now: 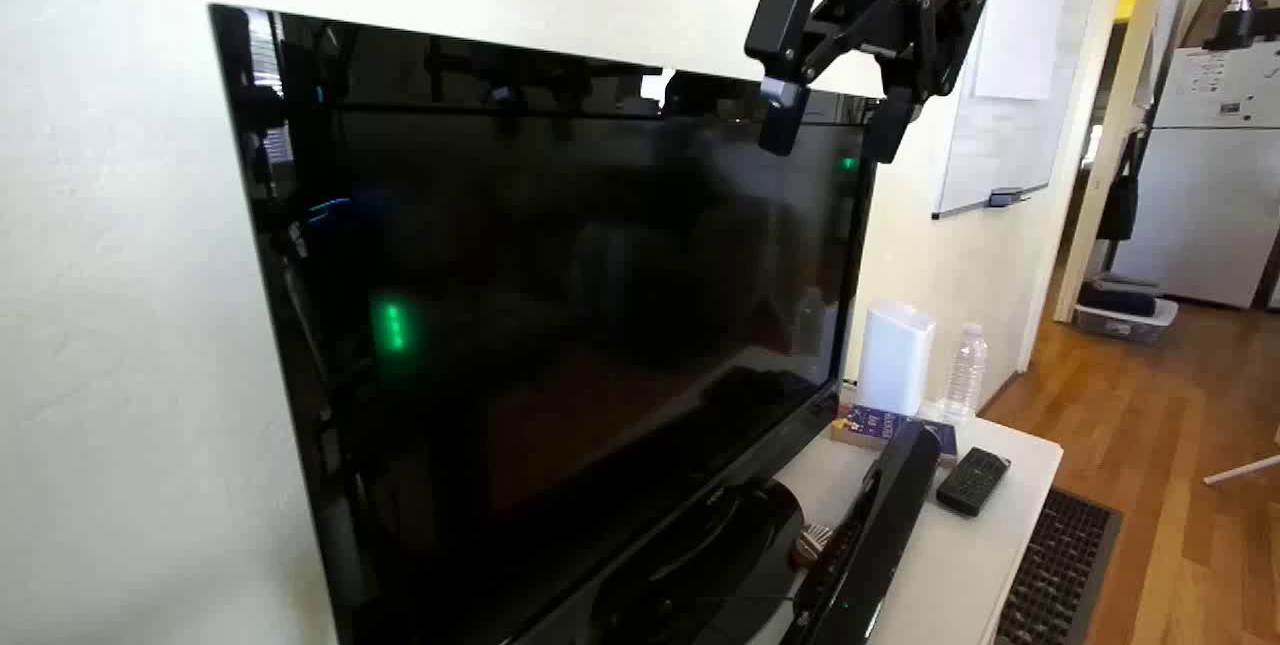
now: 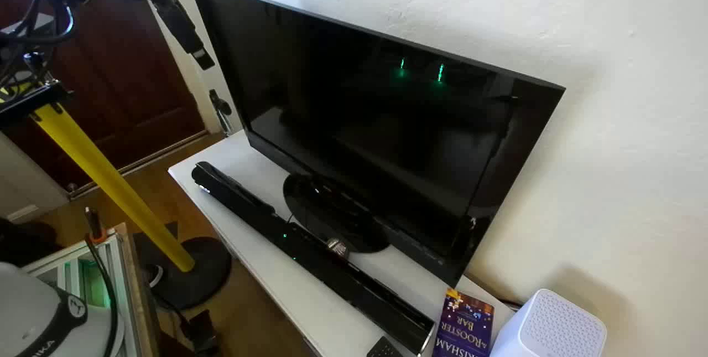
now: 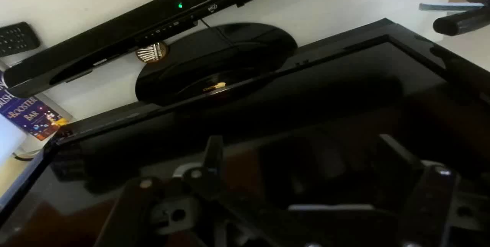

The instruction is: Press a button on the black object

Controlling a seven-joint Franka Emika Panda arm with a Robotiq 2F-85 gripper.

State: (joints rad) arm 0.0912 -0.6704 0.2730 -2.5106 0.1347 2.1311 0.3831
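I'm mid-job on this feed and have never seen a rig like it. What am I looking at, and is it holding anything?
It's a single robot arm ending in a two-fingered gripper, open, with nothing between its fingers. It hangs in front of the black television that your task is about.

Two pictures come from cameras outside the robot. The third comes from its wrist; there the television appears upside down, its stand toward the top.

The television sits on a white tabletop. Sharing that surface are a long soundbar in front, a remote, a purple book, a white box and a clear bottle.
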